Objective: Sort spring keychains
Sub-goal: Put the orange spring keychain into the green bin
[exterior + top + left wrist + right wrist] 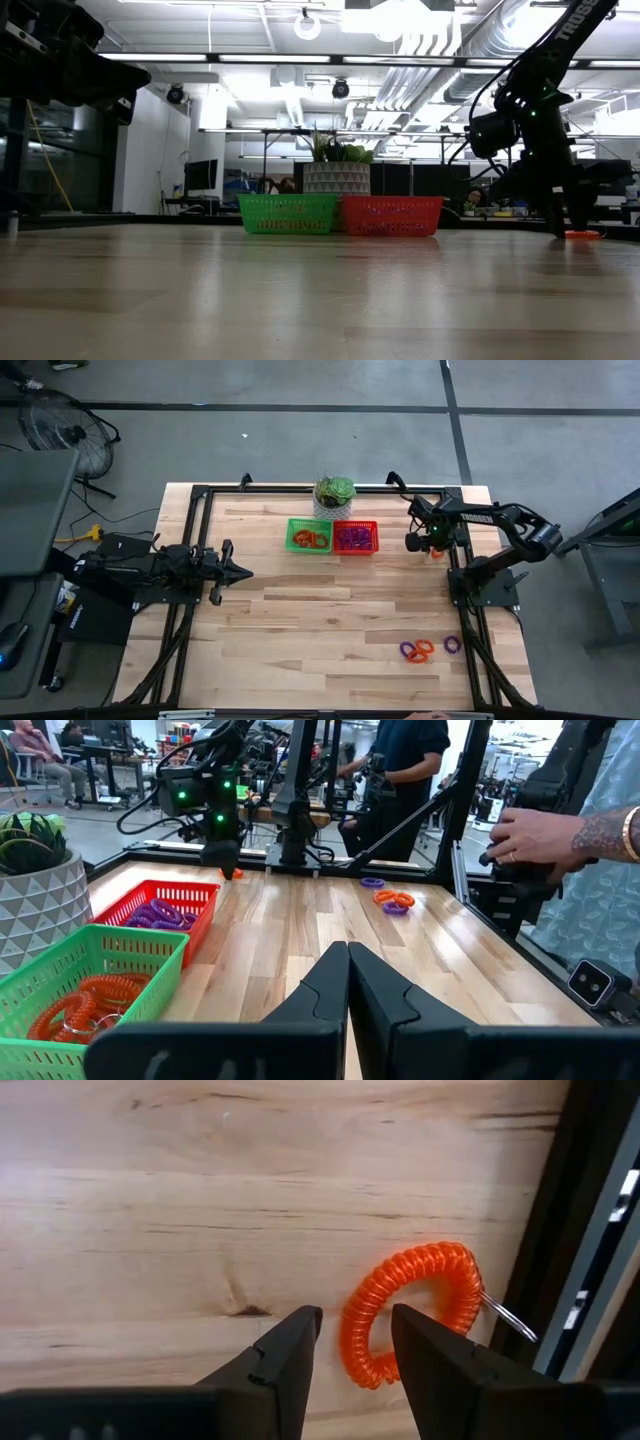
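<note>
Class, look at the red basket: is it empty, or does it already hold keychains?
Not empty. The red basket holds a heap of purple keychains, seen from above and in the left wrist view.

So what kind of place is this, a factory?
More likely a robotics lab or workshop: exposed ceiling ducts, rows of workbenches behind the wooden table, and people standing by similar rigs.

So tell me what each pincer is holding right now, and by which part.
Nothing is held. The right pincer stands open over an orange spring keychain lying on the table, one side of its coil between the fingers. The left pincer is shut and empty.
</note>
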Controlling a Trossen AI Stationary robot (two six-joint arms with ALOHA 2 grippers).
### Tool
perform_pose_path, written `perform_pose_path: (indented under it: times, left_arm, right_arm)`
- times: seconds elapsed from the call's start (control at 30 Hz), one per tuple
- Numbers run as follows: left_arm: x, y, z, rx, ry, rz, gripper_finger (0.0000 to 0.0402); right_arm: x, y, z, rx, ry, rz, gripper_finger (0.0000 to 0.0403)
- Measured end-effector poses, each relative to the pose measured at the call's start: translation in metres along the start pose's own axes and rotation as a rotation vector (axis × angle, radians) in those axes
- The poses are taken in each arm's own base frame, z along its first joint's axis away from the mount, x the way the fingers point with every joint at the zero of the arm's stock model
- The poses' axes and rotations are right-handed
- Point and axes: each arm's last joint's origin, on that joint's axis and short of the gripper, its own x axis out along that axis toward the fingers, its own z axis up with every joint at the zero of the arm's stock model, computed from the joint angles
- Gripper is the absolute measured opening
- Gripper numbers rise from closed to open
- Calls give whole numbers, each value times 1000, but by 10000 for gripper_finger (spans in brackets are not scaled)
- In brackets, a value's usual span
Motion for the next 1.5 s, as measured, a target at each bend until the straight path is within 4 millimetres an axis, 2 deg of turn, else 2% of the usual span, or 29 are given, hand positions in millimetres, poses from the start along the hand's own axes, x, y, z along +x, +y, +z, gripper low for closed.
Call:
perform_pose_path:
  times: [0.53,0.9,1.0,1.2,1.5]
  left_arm:
    - [0,0,0,0,0,0,0]
    - [0,0,0,0,0,0,0]
    - [0,0,0,0,0,0,0]
    - [0,0,0,0,0,0,0]
    - [0,0,0,0,0,0,0]
  right_arm:
    - [0,0,2,-4,27,64,100]
    - [0,1,2,22,28,72,19]
    - [-1,1,1,30,18,64,12]
    - [-16,4,2,32,-28,73,23]
    - [-35,15,-1,34,-106,171,11]
